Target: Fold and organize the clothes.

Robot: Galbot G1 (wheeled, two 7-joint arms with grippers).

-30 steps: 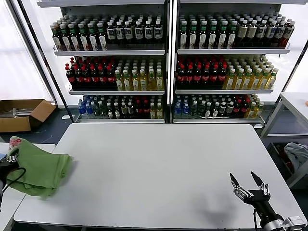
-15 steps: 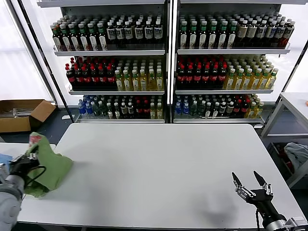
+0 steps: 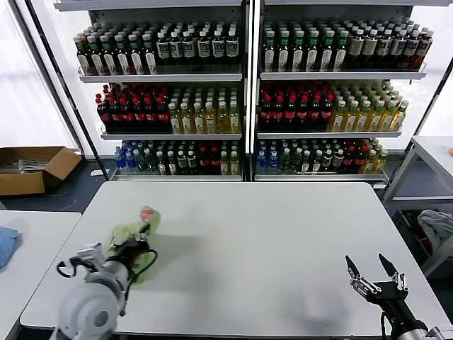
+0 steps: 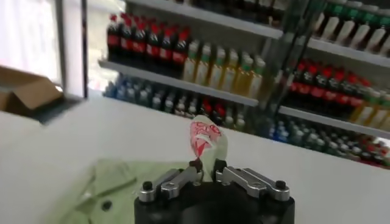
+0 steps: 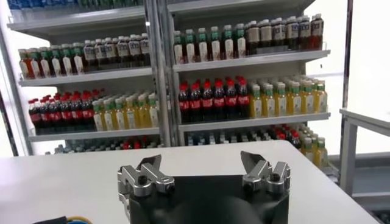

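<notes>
The clothes, a light green polo shirt [image 3: 129,236], hang bunched over the left part of the white table [image 3: 269,241]. A fold with the red-and-white print [image 3: 146,214] sticks up. My left gripper [image 3: 132,248] is shut on this shirt. In the left wrist view the fingertips [image 4: 196,164] pinch a thin ridge of fabric, the printed flap [image 4: 204,135] rises beyond them, and the collar with a button [image 4: 105,206] lies below. My right gripper [image 3: 375,273] hovers open at the table's near right corner; its jaws stand wide with nothing between them [image 5: 200,159].
Shelves of bottles [image 3: 248,92] stand behind the table. A blue cloth [image 3: 6,244] lies on a side table at the far left, with a cardboard box [image 3: 32,166] on the floor beyond. Another table [image 3: 435,152] and a pale cloth [image 3: 437,225] are at the right.
My left gripper has carried the shirt rightward from the side table's edge onto the main table, and the shirt has bunched up. The right gripper has barely moved.
</notes>
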